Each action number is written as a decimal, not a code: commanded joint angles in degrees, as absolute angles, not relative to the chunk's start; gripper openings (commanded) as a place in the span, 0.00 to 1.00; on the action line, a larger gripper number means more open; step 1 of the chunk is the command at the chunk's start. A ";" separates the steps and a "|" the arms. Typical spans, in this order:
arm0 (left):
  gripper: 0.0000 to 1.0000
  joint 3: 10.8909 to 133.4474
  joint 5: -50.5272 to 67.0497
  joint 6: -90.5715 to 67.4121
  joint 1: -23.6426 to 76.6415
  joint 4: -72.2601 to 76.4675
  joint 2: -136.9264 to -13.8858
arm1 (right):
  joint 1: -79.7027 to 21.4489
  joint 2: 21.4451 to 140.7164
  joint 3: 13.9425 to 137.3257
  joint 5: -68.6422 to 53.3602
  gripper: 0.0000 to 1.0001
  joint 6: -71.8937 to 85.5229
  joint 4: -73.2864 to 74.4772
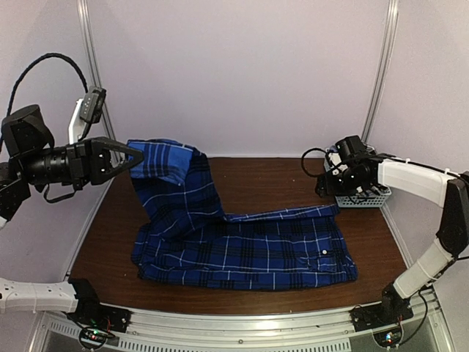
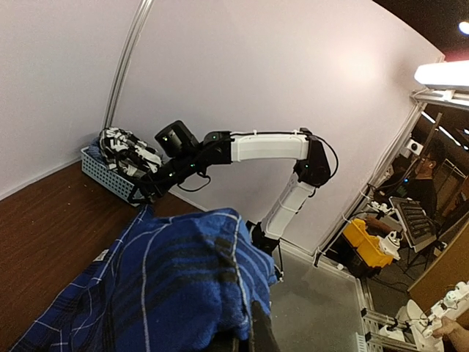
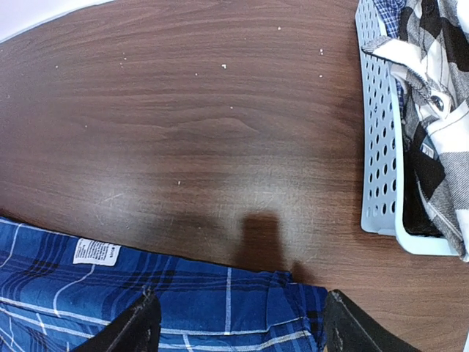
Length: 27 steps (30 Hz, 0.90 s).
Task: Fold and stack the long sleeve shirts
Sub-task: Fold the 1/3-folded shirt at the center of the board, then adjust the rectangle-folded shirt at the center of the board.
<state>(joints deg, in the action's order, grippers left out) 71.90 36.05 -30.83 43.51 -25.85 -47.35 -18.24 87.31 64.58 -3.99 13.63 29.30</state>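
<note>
The royal-blue plaid shirt (image 1: 249, 246) lies spread on the brown table, with one end lifted at the back left. My left gripper (image 1: 136, 156) is shut on that raised end; in the left wrist view the blue cloth (image 2: 168, 279) drapes over the fingers (image 2: 258, 328). My right gripper (image 1: 328, 188) is open and empty, hovering over the shirt's far right edge (image 3: 227, 304) next to the basket. The black-and-white check shirt (image 3: 432, 88) lies crumpled in the grey slotted basket (image 3: 377, 147); it also shows in the left wrist view (image 2: 128, 147).
The basket (image 1: 370, 198) stands at the table's back right, partly hidden by the right arm. Bare brown table (image 1: 256, 180) shows behind the shirt. A metal rail (image 1: 249, 326) runs along the near edge. White walls close the back and sides.
</note>
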 commanded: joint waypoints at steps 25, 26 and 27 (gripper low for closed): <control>0.00 76.59 37.88 -24.94 43.77 -33.37 -50.52 | -24.08 89.67 44.93 -7.35 0.74 17.01 22.06; 0.00 76.36 37.77 -24.76 43.77 -33.72 -50.51 | -24.14 90.10 44.79 -7.37 0.74 17.05 21.95; 0.00 75.90 37.61 -24.64 43.77 -34.13 -50.61 | -24.17 90.44 44.74 -7.31 0.74 17.05 21.88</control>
